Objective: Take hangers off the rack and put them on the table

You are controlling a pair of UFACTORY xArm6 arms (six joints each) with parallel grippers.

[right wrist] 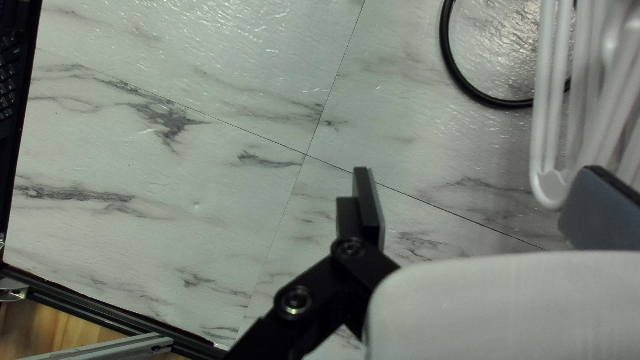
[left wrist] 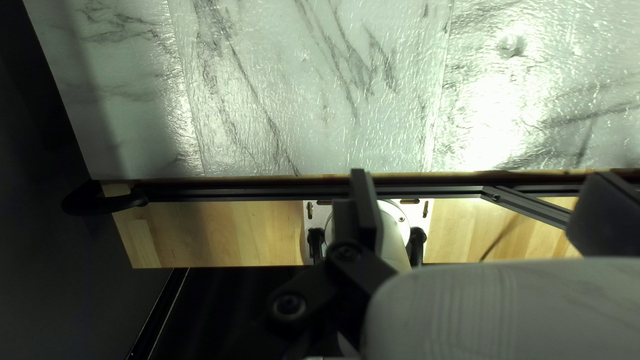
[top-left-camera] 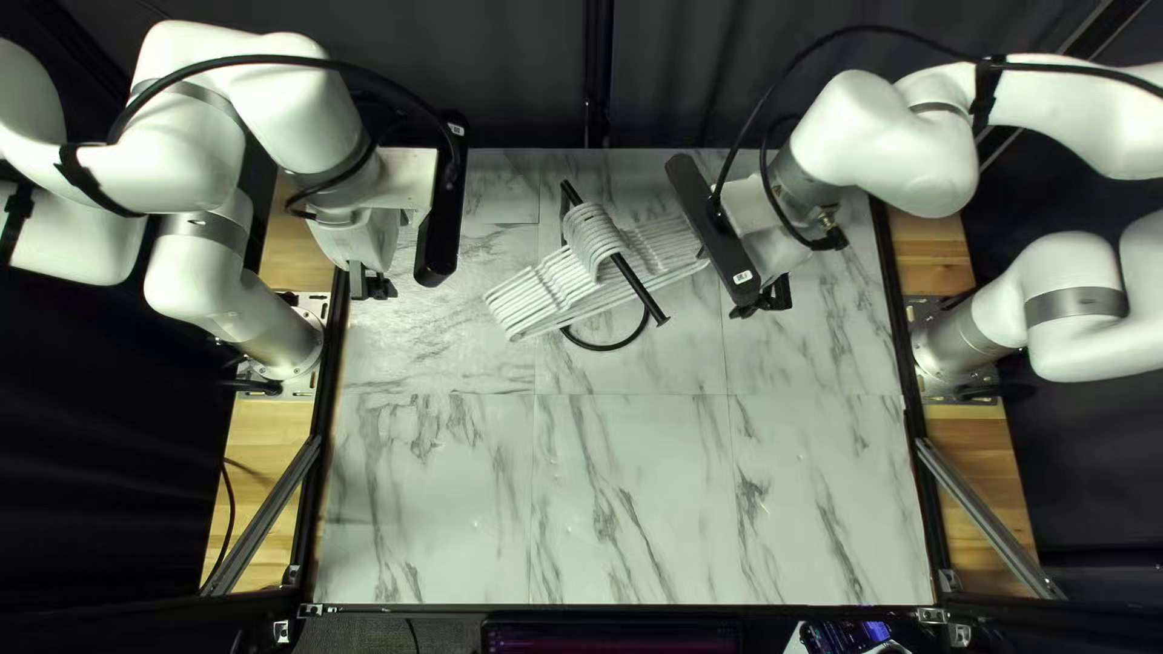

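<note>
White hangers [top-left-camera: 533, 303] on a black rack [top-left-camera: 640, 288] — two arms raised on either side.
The hangers hang bunched in a row toward the table's [top-left-camera: 630, 497] far side, the rack's curved black base [top-left-camera: 606, 350] showing beneath them. My left gripper [top-left-camera: 372, 286] is over the table's left edge, well apart from the rack; my right gripper [top-left-camera: 763, 300] is nearer — just beyond the hangers' right end. A dark curtain [top-left-camera: 533, 73] hangs behind.

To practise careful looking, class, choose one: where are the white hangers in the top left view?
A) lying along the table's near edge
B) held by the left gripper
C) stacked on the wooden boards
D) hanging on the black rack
D: the white hangers are bunched over the black rack.
</note>
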